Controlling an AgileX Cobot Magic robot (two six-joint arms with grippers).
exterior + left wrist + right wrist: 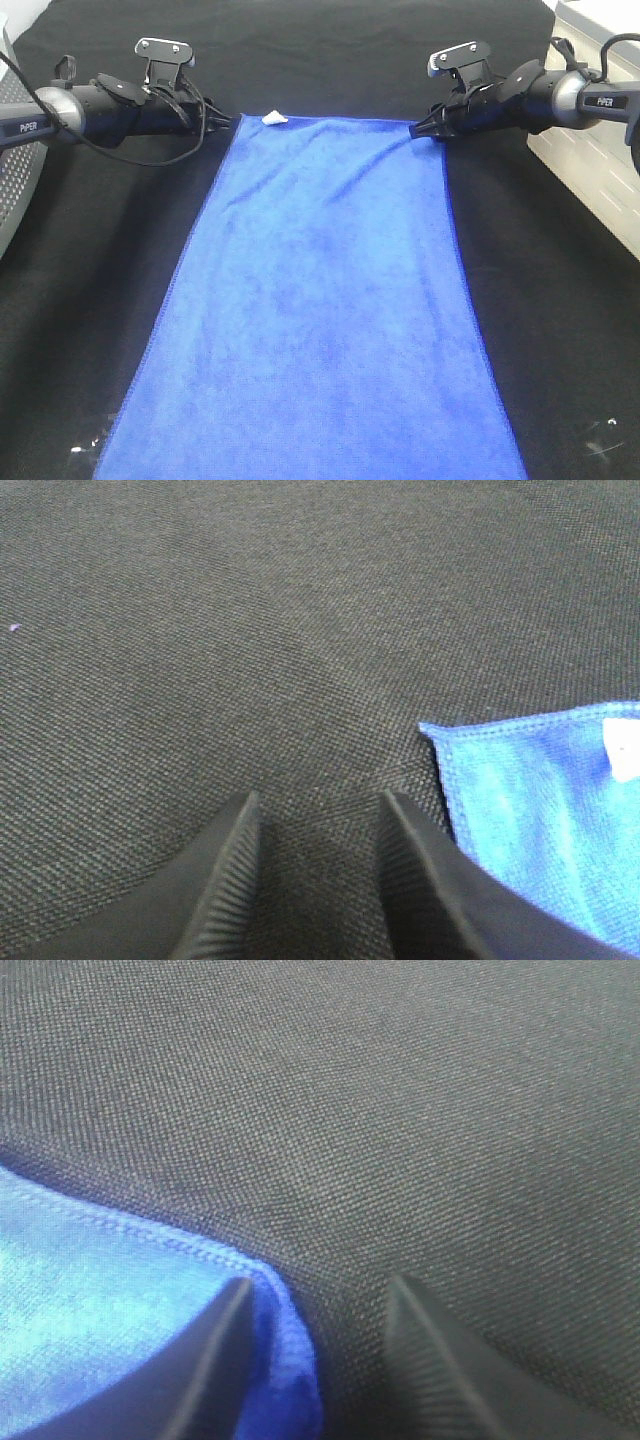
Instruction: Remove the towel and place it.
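Surface: black woven table covering [90,330], coarse basket-like weave at close range, a few pale specks near its front edge. I see it reaching to the far end of the work area.

Item 1: towel [320,310], royal-blue plush microfibre, rectangular, stitched blue hem. It lies flat and spread lengthwise down the middle of the covering, its near end running out of the overhead picture, its far end between the two arms. Soft shallow creases fan from the far right corner. A small white tag [273,118] stands at the far left corner.

Item 2: left gripper [318,865], dark ribbed fingers [225,880], parted with only black cloth in the gap. It holds nothing; the towel's tagged corner lies just beside one finger, apart from the gap.

Item 3: right gripper [320,1345], same ribbed fingers [440,1360], parted. The towel's far right corner lies against the inner side of one finger [215,1360] and partly in the gap; the other finger stands clear of it, so I read no grip.

Far sides: a perforated grey housing [15,170] on the left, a white slatted crate [600,160] on the right.
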